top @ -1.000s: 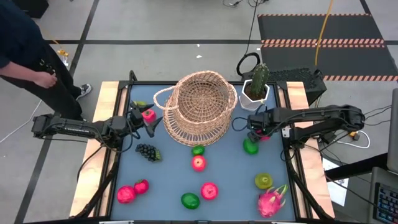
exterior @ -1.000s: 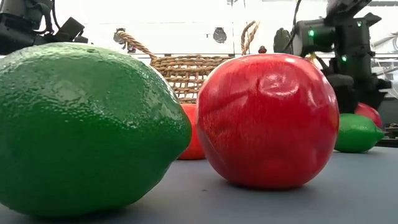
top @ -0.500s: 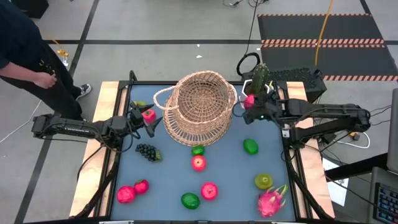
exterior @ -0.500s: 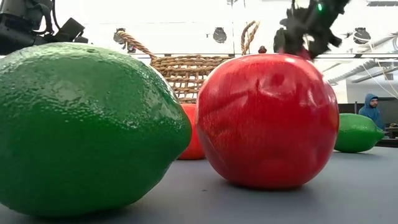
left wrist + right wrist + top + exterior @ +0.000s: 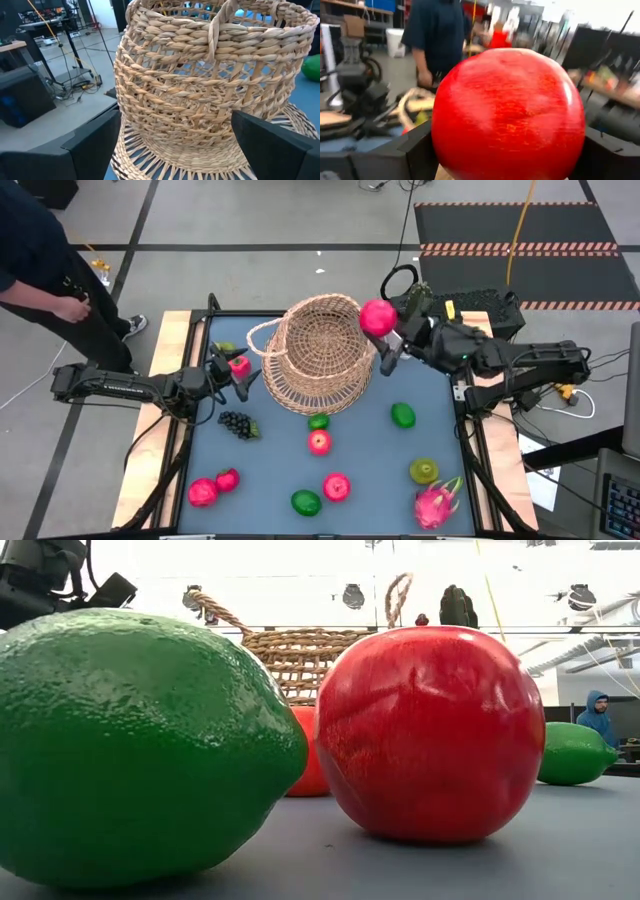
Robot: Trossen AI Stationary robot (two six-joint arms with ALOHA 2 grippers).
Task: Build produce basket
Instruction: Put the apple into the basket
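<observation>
The tan wicker basket (image 5: 320,352) stands on its flared foot at the far middle of the table, its looped handle (image 5: 262,335) toward the left. My right gripper (image 5: 378,320) hangs high above the basket's right rim, shut on a red apple (image 5: 507,112). My left gripper (image 5: 238,377) waits open at the basket's left side, facing its woven wall (image 5: 200,90); a pink apple (image 5: 238,365) shows right by it. More produce lies on the mat: grapes (image 5: 237,424), limes (image 5: 306,502), red apples (image 5: 319,442), a dragon fruit (image 5: 437,502). My right gripper pinches the red apple across its two sides (image 5: 445,135), one finger (image 5: 415,145) on each side. The fingers point about level toward the table's left. The apple is lifted clear, high over the table beside the basket's right rim.
A potted cactus (image 5: 417,298) stands at the far right, partly behind my right arm. A lime (image 5: 403,415) and a green fruit (image 5: 424,471) lie at the right. A person stands off the table's far left corner (image 5: 40,270); another shows far off (image 5: 597,715).
My right gripper has risen from the mat near the right-hand lime with the red apple, swung from pointing down to about level, and gone toward the far edge and the basket's rim. The apple is now lifted clear, high above the table.
</observation>
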